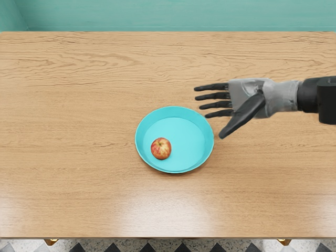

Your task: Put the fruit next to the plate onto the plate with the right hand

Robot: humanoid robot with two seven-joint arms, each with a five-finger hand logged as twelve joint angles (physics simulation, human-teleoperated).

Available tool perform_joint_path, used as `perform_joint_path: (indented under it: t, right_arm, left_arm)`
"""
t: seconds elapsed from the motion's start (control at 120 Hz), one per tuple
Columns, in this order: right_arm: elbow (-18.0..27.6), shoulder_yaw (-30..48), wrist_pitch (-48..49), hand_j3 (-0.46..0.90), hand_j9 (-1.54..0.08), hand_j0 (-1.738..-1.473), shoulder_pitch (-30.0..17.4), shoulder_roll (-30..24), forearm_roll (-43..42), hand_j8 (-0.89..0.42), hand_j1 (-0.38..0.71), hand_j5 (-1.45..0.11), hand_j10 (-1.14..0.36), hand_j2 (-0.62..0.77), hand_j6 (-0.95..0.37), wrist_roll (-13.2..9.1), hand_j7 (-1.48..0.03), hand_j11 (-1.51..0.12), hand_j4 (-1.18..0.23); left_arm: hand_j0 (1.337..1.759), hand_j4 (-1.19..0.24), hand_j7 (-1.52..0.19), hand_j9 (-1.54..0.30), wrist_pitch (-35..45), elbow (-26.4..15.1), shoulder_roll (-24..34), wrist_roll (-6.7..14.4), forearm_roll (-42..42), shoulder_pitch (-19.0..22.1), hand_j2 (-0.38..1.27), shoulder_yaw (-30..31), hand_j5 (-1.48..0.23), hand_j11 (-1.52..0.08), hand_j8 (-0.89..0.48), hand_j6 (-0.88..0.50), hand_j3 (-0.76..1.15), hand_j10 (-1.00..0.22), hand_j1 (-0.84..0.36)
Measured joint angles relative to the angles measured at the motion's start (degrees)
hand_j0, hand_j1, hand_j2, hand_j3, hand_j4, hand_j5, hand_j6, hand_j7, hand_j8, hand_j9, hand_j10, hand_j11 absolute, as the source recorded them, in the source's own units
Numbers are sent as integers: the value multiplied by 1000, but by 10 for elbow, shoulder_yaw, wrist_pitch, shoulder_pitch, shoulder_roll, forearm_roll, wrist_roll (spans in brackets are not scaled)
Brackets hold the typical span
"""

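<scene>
A red and yellow apple (161,148) lies inside the turquoise plate (202,128), toward its front left part. The plate sits near the middle of the wooden table. My right hand (223,107) hovers just beyond the plate's right rim, its arm entering from the right edge. Its dark fingers (212,96) are stretched out flat toward the left and the thumb points down toward the rim. The hand holds nothing and is apart from the apple. No left arm shows.
The wooden table (79,105) spans the whole view, its front edge near the bottom. A teal wall runs behind its far edge.
</scene>
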Motion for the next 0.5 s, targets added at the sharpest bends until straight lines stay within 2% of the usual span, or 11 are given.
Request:
perform_joint_path:
  t: [0.1,0.2,0.5]
  right_arm:
    - [-22,5,119,0,-83,-1658,-21,-55,63,-56,-277,-83,-62,-4,-55,1,-82,-83,-60]
    - [-56,7,202,0,-74,-1658,-46,-81,105,-52,-283,-74,-56,-6,-51,1,-74,-74,-54]
    - [-89,6,251,0,-62,-1658,-75,-96,150,-44,-292,-62,-46,-8,-42,0,-63,-62,-44]
  left_arm:
    - [1658,-247,-321,-321,0,0,0,0,0,0,50,0,-321,-321,-247,-247,0,-247,53]
    - [1658,-247,-321,-321,0,0,0,0,0,0,50,0,-321,-321,-247,-247,0,-247,53]
    - [1658,-247,-321,-321,0,0,0,0,0,-4,50,0,-321,-321,-247,-247,0,-247,53]
